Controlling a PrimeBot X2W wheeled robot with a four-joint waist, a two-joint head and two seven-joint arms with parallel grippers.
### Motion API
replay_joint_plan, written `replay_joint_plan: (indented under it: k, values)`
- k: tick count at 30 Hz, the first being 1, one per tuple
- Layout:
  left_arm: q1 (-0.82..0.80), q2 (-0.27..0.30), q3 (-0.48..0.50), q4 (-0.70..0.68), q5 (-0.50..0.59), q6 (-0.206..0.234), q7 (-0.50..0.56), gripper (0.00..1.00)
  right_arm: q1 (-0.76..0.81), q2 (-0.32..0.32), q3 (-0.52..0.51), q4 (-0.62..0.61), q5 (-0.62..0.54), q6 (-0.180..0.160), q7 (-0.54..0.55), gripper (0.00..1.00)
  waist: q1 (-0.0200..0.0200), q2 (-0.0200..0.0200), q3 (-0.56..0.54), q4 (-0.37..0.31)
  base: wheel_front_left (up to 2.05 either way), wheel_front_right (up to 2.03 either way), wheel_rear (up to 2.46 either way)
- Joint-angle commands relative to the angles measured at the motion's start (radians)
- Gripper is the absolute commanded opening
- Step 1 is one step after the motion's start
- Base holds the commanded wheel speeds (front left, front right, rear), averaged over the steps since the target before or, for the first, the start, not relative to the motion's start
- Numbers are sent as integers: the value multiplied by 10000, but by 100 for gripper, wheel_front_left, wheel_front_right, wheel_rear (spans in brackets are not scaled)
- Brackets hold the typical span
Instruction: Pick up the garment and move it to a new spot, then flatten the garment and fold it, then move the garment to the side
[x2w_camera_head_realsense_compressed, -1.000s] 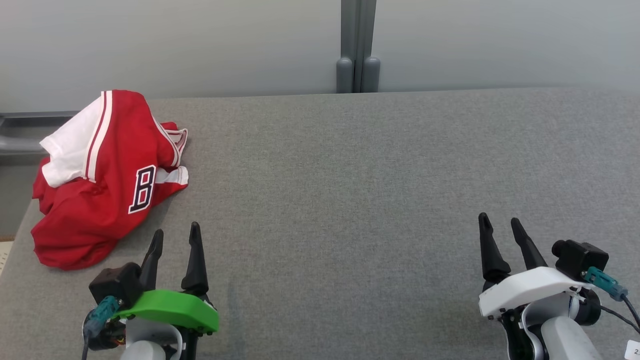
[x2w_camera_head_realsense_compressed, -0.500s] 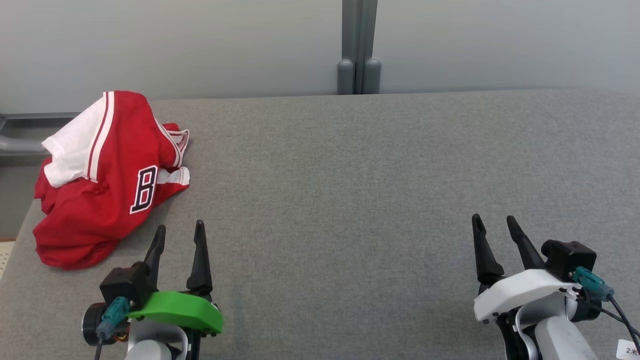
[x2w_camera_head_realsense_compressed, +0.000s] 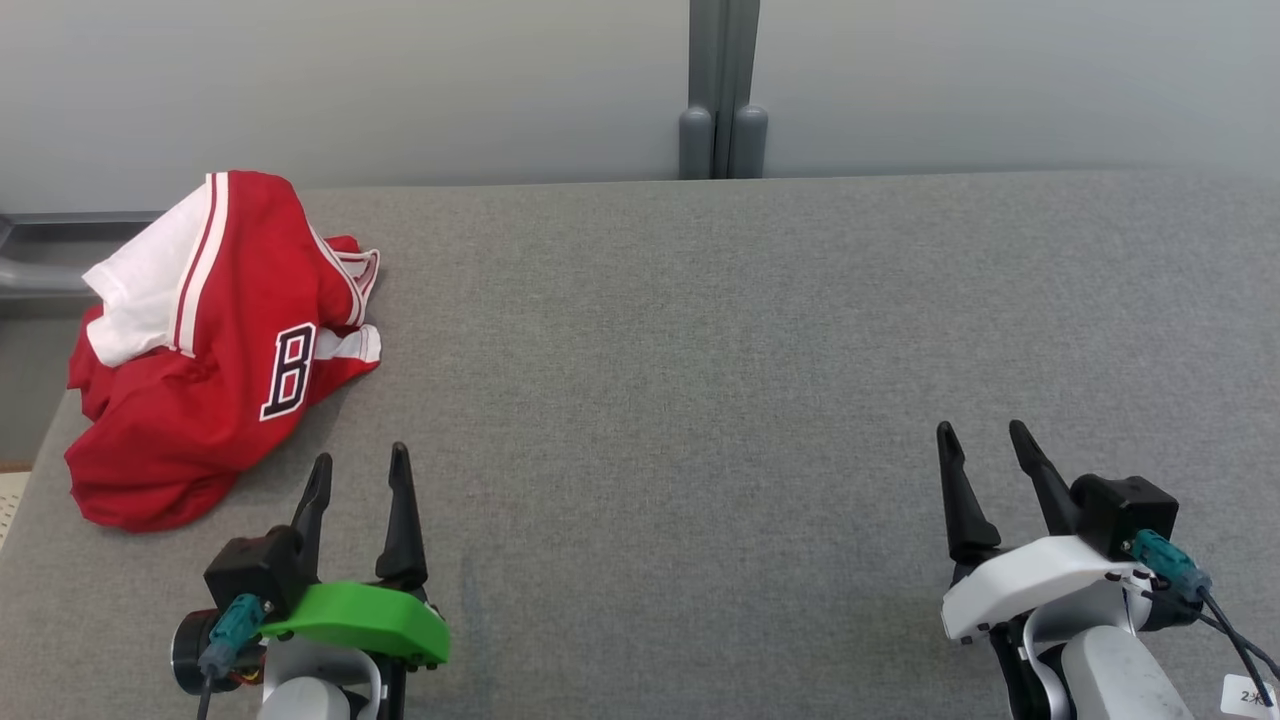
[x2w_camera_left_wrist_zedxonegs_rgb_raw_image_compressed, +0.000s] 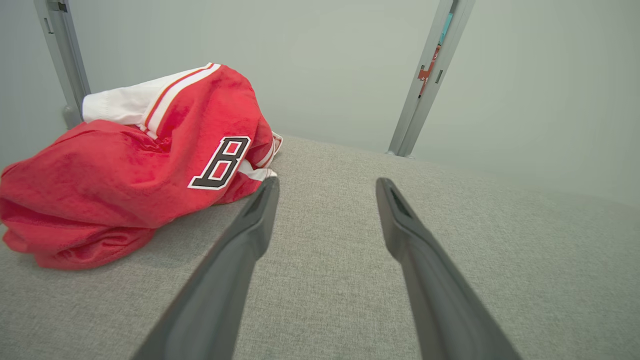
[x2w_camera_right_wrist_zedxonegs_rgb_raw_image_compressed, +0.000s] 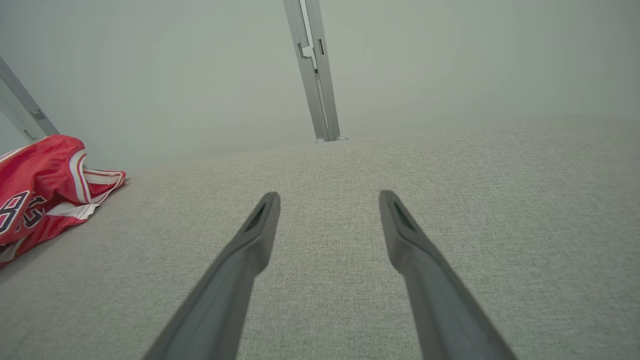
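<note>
Crumpled red-and-white jersey garment (x2w_camera_head_realsense_compressed: 200, 350) heaped at far-left corner of grey fabric surface (x2w_camera_head_realsense_compressed: 700, 350) — folds hide lettering beyond black "B". Fingers spread wide, gripping nothing — left claw (x2w_camera_head_realsense_compressed: 361, 458) near garment, right claw (x2w_camera_head_realsense_compressed: 980, 430) well apart.

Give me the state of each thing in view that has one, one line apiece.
Red and white jersey garment with a black letter B: crumpled in a heap, unfolded, lying at the far left of the grey fabric table, touched by neither hand.
Left hand: open, empty, just short of the garment.
Right hand: open, empty, far from the garment.
</note>
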Motion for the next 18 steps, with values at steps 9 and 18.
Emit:
replay_joint_plan:
  k: [9,18]
  values:
    - [-317,9,-101,111,632,120,-228,100,-247,-51,101,44,-705,2,-301,100,0,0,111,31,0,0,0]
    - [-250,-9,-14,83,363,104,-211,100,-222,-50,125,83,-555,2,-363,100,0,0,115,45,0,0,0]
